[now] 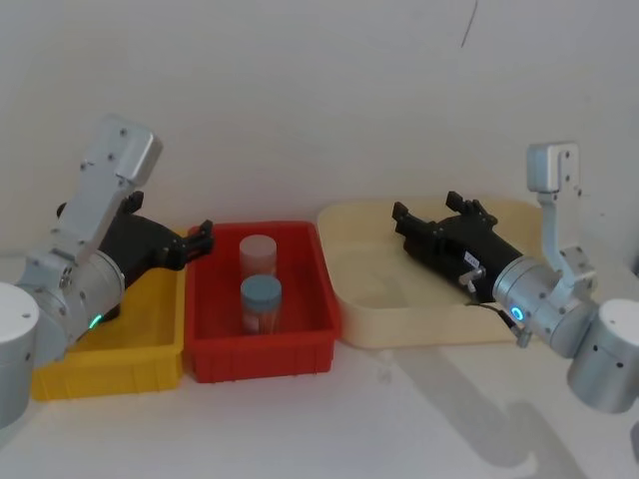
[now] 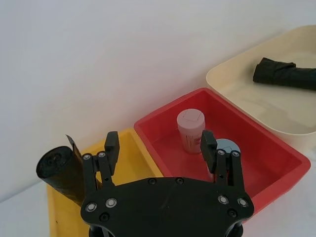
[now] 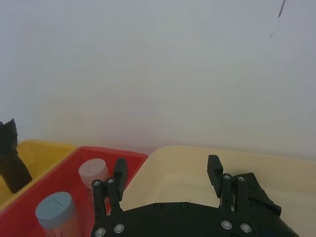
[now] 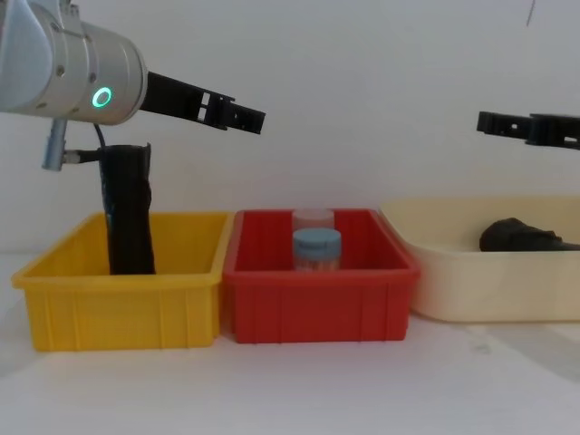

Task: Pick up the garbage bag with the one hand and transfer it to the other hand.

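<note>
The garbage bag [image 2: 284, 74], a thick wrinkled black roll, lies on its side in the cream tray [image 2: 232, 79] and also shows in the chest view [image 4: 521, 236]. My right gripper [image 3: 167, 165], on the blue-ringed arm, hovers open and empty above the tray [image 1: 429, 208], with the bag [image 3: 259, 192] below and beside one finger. My left gripper [image 2: 160, 140], on the green-ringed arm, hangs open and empty above the yellow bin [image 1: 130, 344], its tips near the red bin's edge [image 1: 203, 238]. It touches nothing.
A slimmer black roll [image 4: 127, 213] with a ragged top stands upright in the yellow bin [image 4: 118, 308]. The red bin [image 4: 317, 308] between them holds two jars, one with a pale lid [image 1: 258, 254] and one with a blue lid [image 1: 262, 299]. A white wall is close behind.
</note>
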